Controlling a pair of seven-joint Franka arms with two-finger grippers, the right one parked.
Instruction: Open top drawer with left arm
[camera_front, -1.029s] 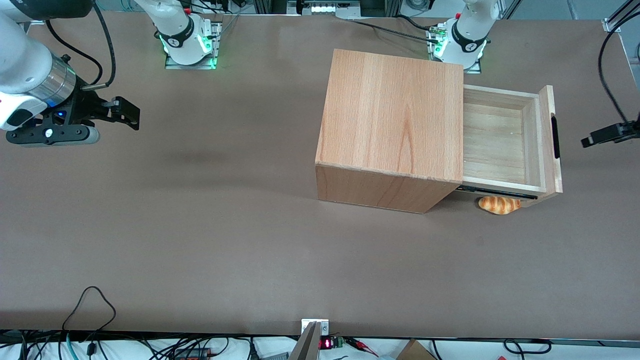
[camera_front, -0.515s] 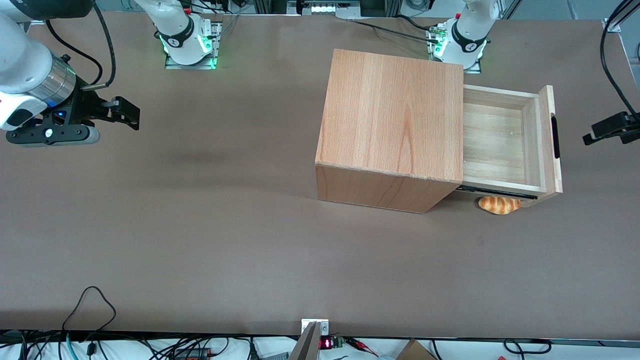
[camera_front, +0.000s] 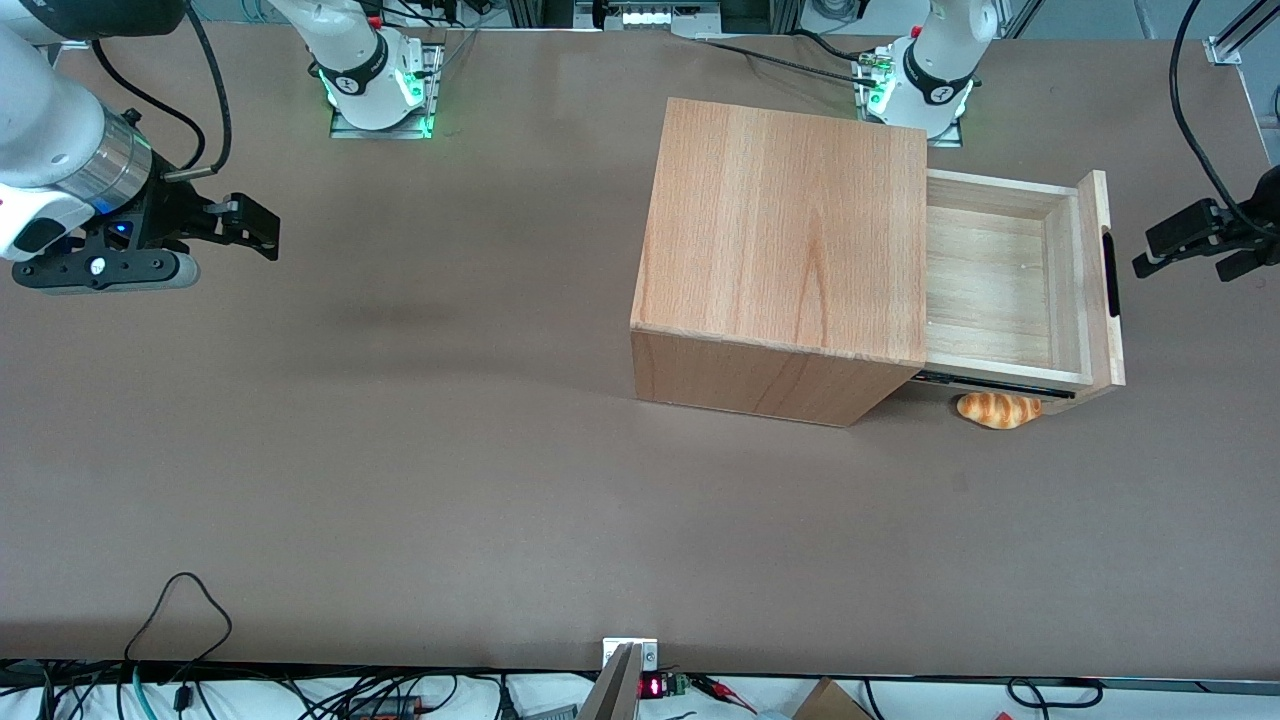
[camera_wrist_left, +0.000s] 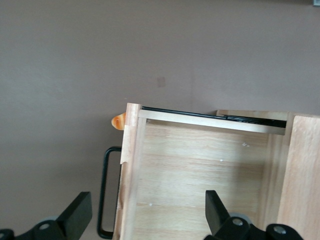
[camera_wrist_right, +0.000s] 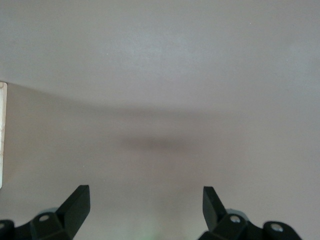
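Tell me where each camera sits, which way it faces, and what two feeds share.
Front view: high above the table, looking down on the cabinet, open top drawer and left gripper, open in front of the handle.
Left wrist view: looks down past its fingers into the drawer.
Right wrist view: its own fingers over bare table.
Shared: front and left wrist both show the bread.

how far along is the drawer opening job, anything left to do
Done: the top drawer stands pulled well out of the cabinet, its pale interior exposed and empty. In hand: nothing; the left arm's gripper is open, apart from the black handle, in front of the drawer. Left: apparently only parking the arm. A bread roll lies beside the drawer.
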